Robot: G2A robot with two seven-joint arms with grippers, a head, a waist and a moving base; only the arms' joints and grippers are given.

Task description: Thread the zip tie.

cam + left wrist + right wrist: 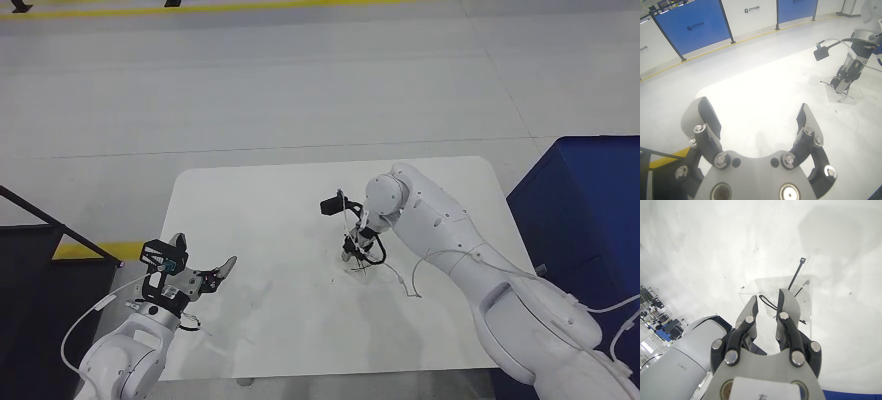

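Two grippers: the right gripper (767,293) hangs point-down into a clear box (811,306) with its jaws apart. The left gripper (753,101) hovers over bare table (280,320), jaws spread wide, holding nothing, well apart from the box.
Zip tie: a looped zip tie (768,303) crosses the gap between the right fingers. Its bend is near one pad and its strap runs to the other finger; nothing clamps it.
Box contents: beyond the right fingertips a straight zip tie (796,274) leans over the far rim with its head outside. A third tie (802,287) lies just beside it, inside.
Risk, grip: closing here would probably catch the loop off-centre, and the thin strap could twist or slip free.
Risk, tangle: the ties cross close to one right finger, so lifting one may drag another along.
Risk, box: it looks light and unfixed, so a finger pressing its wall could slide or tip it.
Risk, threading: the left gripper is far off, and a loosely held tail would swing before it arrives.
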